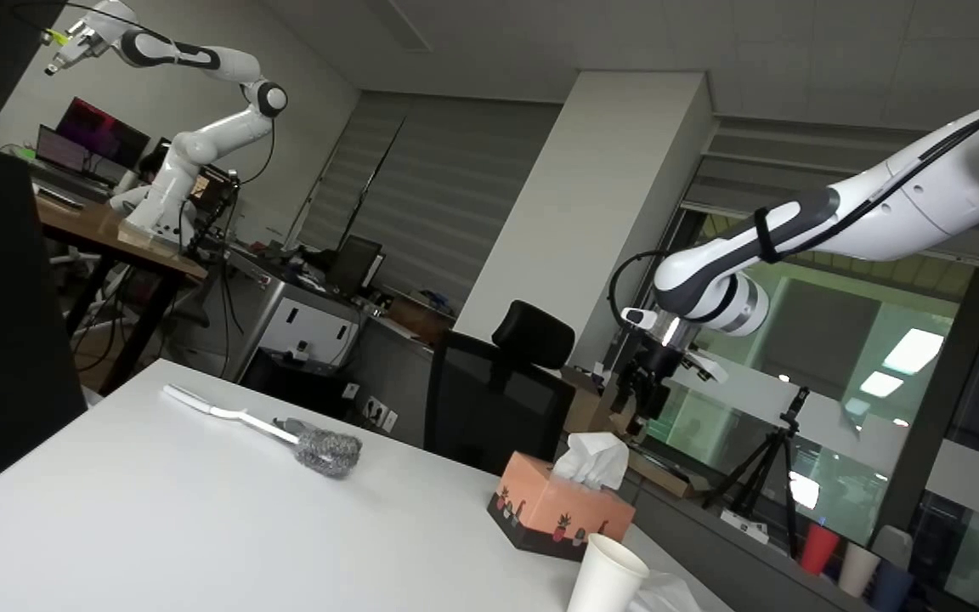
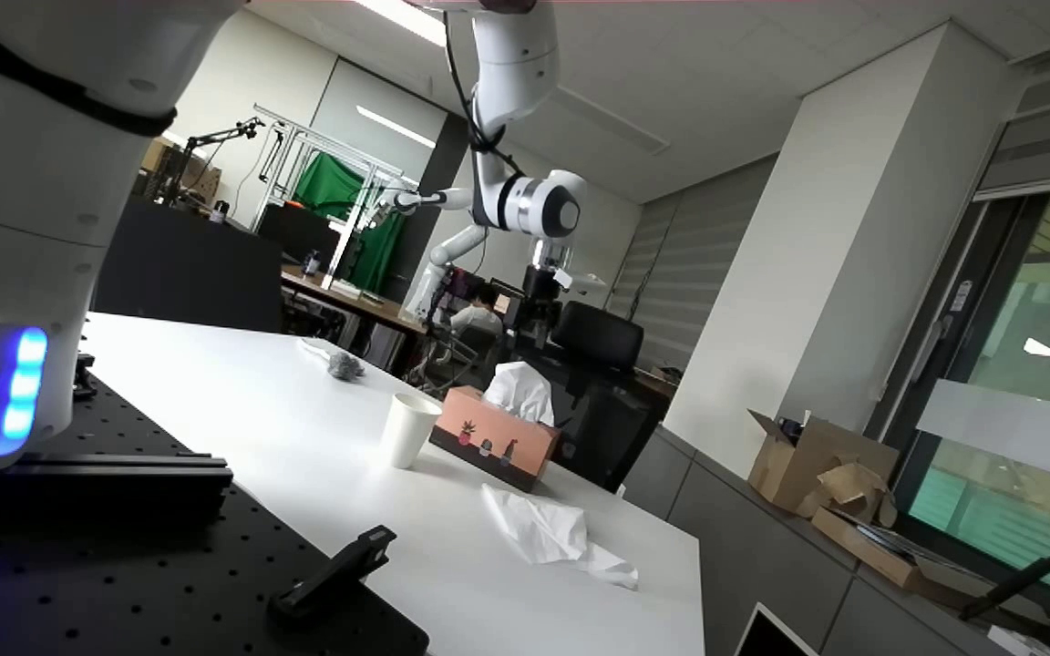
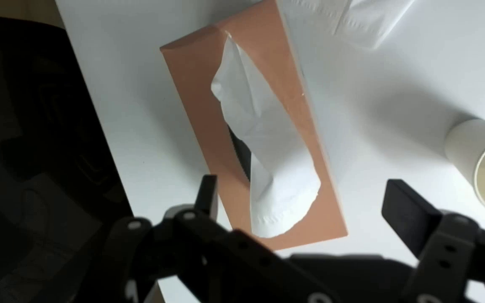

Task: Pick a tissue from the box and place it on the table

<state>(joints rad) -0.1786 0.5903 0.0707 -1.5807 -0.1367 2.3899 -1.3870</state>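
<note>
Box (image 2: 499,435) near an edge of the bench (image 2: 306,437), 1 tissue (image 2: 520,392) rising from its slot. 1 loose tissue (image 2: 548,533) near corner. Cup (image 2: 409,430) upright beside box. Fingers (image 3: 409,215) spread apart above box.

You've got one tissue box (image 2: 494,439), one tissue (image 3: 279,151) poking out, one white cup (image 2: 408,434), one brush (image 1: 325,450), one white table (image 1: 285,531) and two robot arms (image 1: 923,212). Your loose tissue (image 2: 545,530) could be one sheet or several, can't tell tbh.
</note>
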